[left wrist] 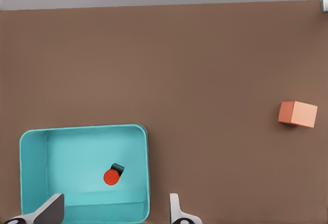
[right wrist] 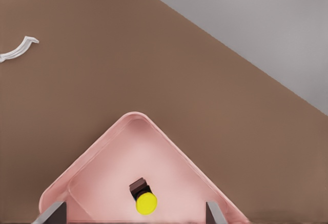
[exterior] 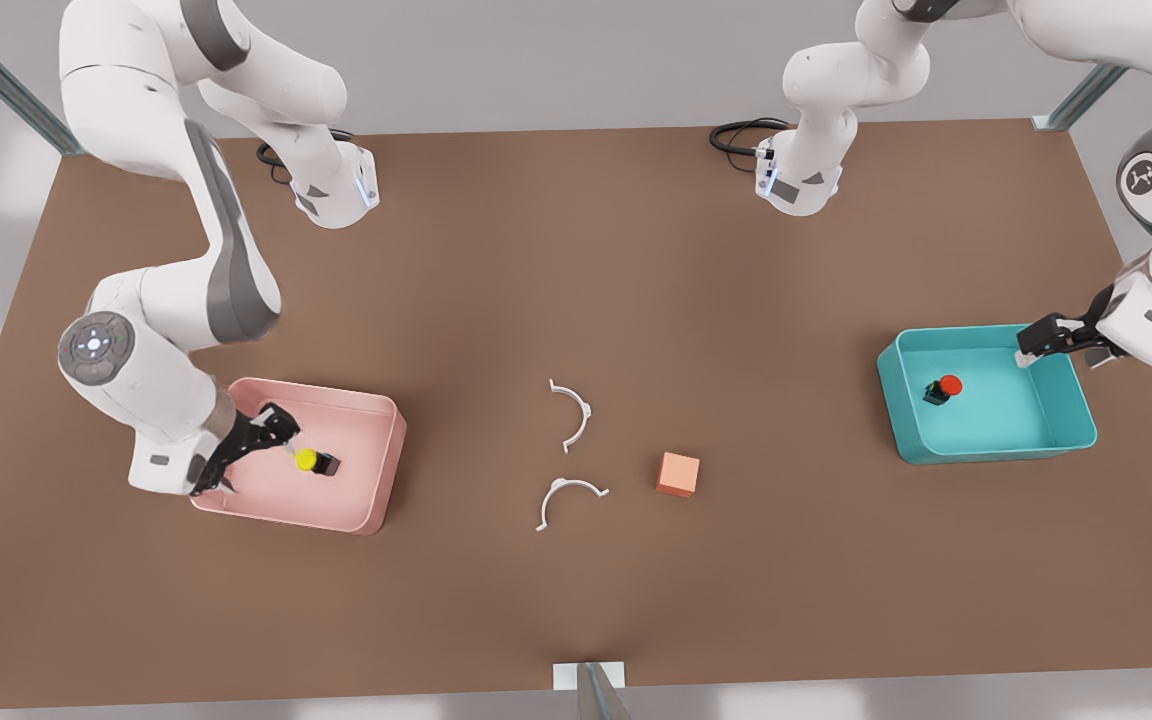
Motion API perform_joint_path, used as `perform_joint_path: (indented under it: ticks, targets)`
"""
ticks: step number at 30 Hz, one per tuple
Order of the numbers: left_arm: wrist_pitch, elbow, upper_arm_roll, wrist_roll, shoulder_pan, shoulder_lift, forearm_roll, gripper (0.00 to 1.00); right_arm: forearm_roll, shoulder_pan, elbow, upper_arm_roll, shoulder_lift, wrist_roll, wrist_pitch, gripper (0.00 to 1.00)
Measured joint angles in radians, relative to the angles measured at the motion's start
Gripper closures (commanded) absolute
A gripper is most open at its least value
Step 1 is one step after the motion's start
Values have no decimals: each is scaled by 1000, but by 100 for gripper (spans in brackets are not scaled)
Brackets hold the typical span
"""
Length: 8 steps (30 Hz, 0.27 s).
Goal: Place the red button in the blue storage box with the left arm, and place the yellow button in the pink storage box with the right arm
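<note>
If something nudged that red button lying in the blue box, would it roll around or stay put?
The red button would probably rock or roll a little: it lies tipped on its side, and its cap looks round. Its dark, blocky base should stop it soon. The blue box's walls would likely keep it in.

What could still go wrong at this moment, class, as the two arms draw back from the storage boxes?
1. The right gripper, fingers open, hovers above the pink storage box, with the yellow button below; a careless dip could catch the wall or nudge the button.
2. The left gripper, open, hangs by the blue storage box rim; clipping it could shift the box and the tipped red button.
</note>
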<state>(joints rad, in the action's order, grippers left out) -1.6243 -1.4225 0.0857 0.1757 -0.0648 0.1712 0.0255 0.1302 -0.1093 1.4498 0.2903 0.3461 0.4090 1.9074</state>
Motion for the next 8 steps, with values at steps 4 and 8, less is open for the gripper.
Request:
perform_joint_path:
  ticks: [4, 8]
  targets:
    - [6, 0, 0, -36, 0, 0, 0, 0, -36, 186, 54, -264, -194, -49, -150, 0]
    - [10, 0, 0, -66, 1, 0, 0, 0, -57, 177, 124, -277, -279, -122, -245, 0]
